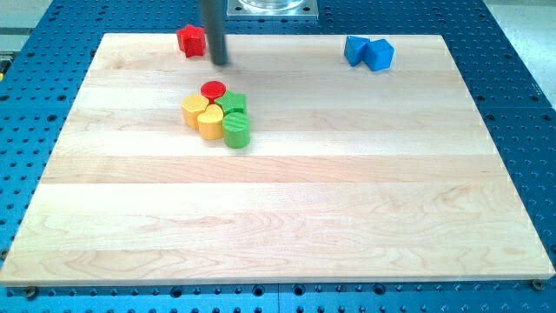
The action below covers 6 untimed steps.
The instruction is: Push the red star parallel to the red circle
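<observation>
The red star lies near the board's top edge at the view's upper left. My tip stands just to the star's right and slightly below it, close to it but apart. The red circle lies lower down, at the top of a tight cluster of blocks left of the board's centre. The tip is above the circle in the view, with a gap between them.
The cluster holds a yellow heart, a yellow block, a green block and a green cylinder. Two blue blocks touch each other at the top right. The wooden board lies on a blue perforated table.
</observation>
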{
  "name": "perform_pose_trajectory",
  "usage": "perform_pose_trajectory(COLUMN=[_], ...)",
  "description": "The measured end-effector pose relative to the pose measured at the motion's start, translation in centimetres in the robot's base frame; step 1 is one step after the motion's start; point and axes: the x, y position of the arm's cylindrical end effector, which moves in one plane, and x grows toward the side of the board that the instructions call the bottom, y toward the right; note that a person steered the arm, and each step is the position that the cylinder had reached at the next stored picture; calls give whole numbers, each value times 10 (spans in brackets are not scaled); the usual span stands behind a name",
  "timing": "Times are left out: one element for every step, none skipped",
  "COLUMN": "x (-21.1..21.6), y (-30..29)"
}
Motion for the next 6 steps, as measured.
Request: perform_pose_trajectory(x=[-43, -31, -28, -30, 23, 41], y=[-46, -140, -156, -187, -179, -150])
